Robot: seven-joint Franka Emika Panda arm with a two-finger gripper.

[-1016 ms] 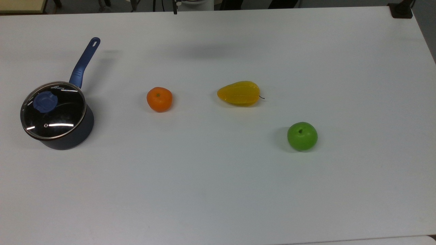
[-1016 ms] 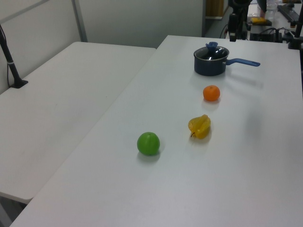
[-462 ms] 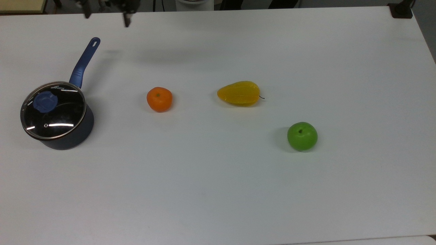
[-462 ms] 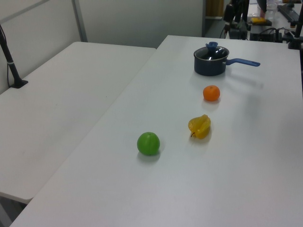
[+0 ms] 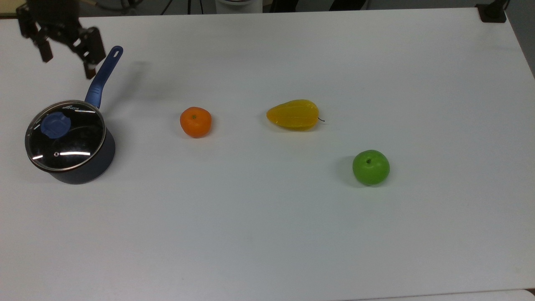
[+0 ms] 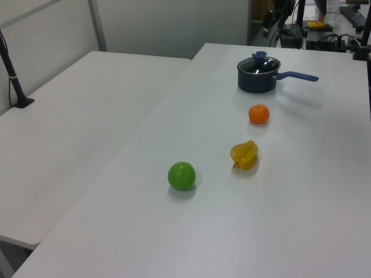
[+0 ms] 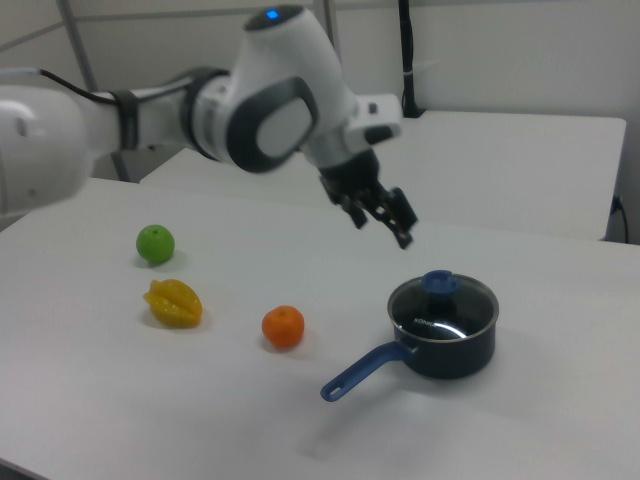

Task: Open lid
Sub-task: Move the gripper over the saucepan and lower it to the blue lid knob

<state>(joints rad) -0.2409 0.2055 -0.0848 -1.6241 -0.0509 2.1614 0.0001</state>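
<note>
Blue-knobbed and clear, the lid [image 5: 64,135] sits closed on the saucepan [image 5: 90,163] near the tabletop's [image 5: 292,234] edge at the top view's left, with its knob off toward the lid's far-left part in the top view. The saucepan's long handle [image 5: 102,77] points toward the far edge in the top view. The claw [image 5: 67,65] hangs in the air above the tabletop near the handle's tip, its two fingers spread apart and holding nothing, well clear of the lid. Along the tabletop's middle lie an orange [image 5: 195,121], then a yellow starfruit [image 5: 293,114], and nearer the top view's right a green apple [image 5: 370,167], each apart from the others.
</note>
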